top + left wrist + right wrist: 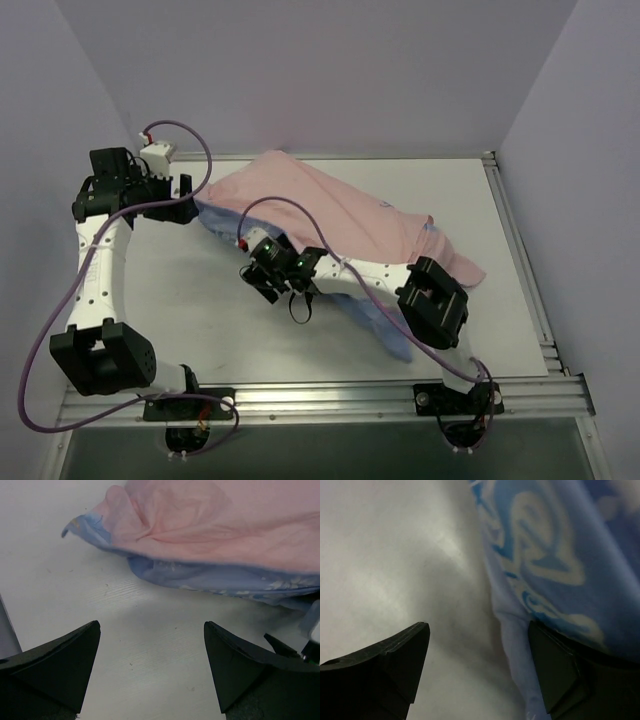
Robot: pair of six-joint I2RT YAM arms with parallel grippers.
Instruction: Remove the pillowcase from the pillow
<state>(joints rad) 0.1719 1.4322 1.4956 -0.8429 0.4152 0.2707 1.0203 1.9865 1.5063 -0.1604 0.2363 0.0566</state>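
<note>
Got the pillowcase (pixel 330 205) pink side out, heaped across the table (pixel 200 300) from far left to right. Left gripper (pixel 150 625) wide open, empty, beside its left end – right gripper (pixel 477 627) parted too, blue fabric right up against it, nothing pinched.

The pillowcase (pixel 560 555) print blurs; pillow seemingly hidden.

Lab test cell: white table (pixel 180 300), plain walls (pixel 350 70), aluminium rail (pixel 330 395).
</note>
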